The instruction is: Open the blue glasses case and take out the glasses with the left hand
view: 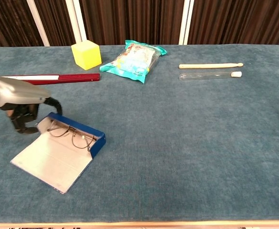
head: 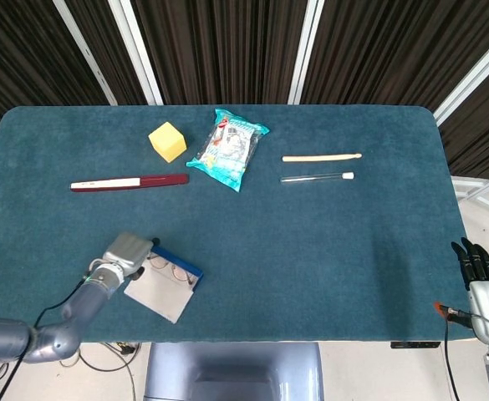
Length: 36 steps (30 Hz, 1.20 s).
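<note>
Table (head: pixel 328 251) covered in teal cloth, dark slatted curtain behind. Positions below are clock directions from table centre, head view.

Case (head: pixel 165 282) (view: pixel 58 152): blue, at 7 o'clock near the front edge, lying open. Pale lid flap is flat on the cloth towards the front; the blue tray wall stands on the far side. Glasses (head: pixel 170 269) (view: pixel 72 136): thin wire frame, lying inside the tray against the blue wall, not lifted.

Left hand (head: pixel 124 251) (view: pixel 22 112): at the case's left end, at its 10 o'clock corner. Dark fingers curled inward close to that corner; cannot tell whether they touch it or grip anything.

Right hand (head: pixel 478 267): off the table at 4 o'clock, beyond the edge. Dark fingers straight and close together, nothing in them.

Snack bag (head: pixel 230 148) (view: pixel 132 59): 12 o'clock. Red-and-white bar (head: pixel 129 182) (view: pixel 51 78): 10 o'clock. Yellow cube (head: pixel 167 141) (view: pixel 86 54): 11 o'clock. Wooden stick (head: pixel 321 156) (view: pixel 211 65) and clear tube (head: pixel 317 177) (view: pixel 210 75): 2 o'clock, parallel, stick farther back.
</note>
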Tool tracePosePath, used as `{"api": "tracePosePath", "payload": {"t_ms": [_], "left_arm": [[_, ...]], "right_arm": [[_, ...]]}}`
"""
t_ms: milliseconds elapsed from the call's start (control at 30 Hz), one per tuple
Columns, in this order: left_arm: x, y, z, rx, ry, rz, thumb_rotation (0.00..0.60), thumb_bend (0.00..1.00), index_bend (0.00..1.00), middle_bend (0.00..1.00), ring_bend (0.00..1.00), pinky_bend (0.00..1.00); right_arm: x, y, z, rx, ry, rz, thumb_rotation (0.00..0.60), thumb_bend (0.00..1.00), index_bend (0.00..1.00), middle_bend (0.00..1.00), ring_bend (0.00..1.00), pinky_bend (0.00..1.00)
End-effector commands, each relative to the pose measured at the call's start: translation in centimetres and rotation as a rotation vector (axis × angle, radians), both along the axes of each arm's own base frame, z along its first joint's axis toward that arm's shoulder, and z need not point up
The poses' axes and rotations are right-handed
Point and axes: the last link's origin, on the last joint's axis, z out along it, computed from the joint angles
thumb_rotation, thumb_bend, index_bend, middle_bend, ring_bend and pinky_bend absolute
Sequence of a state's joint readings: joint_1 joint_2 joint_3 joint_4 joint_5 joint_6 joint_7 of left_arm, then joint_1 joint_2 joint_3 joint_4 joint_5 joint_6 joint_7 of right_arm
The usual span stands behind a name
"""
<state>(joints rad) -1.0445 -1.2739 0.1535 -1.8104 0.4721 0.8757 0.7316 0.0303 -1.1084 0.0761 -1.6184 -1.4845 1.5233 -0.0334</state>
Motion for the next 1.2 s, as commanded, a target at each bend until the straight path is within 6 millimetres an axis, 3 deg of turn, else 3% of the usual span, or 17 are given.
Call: {"api": "tracePosePath", "payload": {"t_ms": [33,233,333,467,867,1200], "left_arm": [[-1.3,-1.0,0.8,-0.01,0.006,0.028,0.6,0.4,0.23,0.9,0.79,0.85],[-2.6,-2.2,1.8,-0.013,0.004,0.052,0.6,0.39,0.24,0.9,0.79,0.85],[-2.2,-1.8,2.2,0.038,-0.046,0.047,0.6,0.33,0.22,0.9,0.79,0.85],[-1.2,-1.2,2.3,0.128,-0.139,0.02,0.6,0.31,0.28,0.92,0.81,0.87],[0.3,-2.1,-1.0,0.214,-0.226,-0.001,0.6,0.32,0.39,0.97,0.86,0.91],[1.0,-2.5,-2.3,0.247,-0.235,0.024,0.6,0.34,0.41,0.97,0.87,0.92]], "right_arm": [[0.0,0.0,0.0,-0.001,0.0,0.0,0.6,0.18,0.0,0.0,0.0,0.18],[0.0,0.0,0.1,-0.006,0.0,0.0,0.6,0.18,0.0,0.0,0.0,0.18],[0.0,0.0,0.1,-0.007,0.0,0.003,0.6,0.18,0.0,0.0,0.0,0.18],[0.0,-0.1,0.1,-0.006,-0.001,0.003,0.6,0.18,0.0,0.0,0.0,0.18],[0.1,0.0,0.1,-0.003,-0.004,0.009,0.6,0.18,0.0,0.0,0.0,0.18],[0.1,0.0,0.1,0.0,-0.008,0.01,0.6,0.18,0.0,0.0,0.0,0.18]]}}
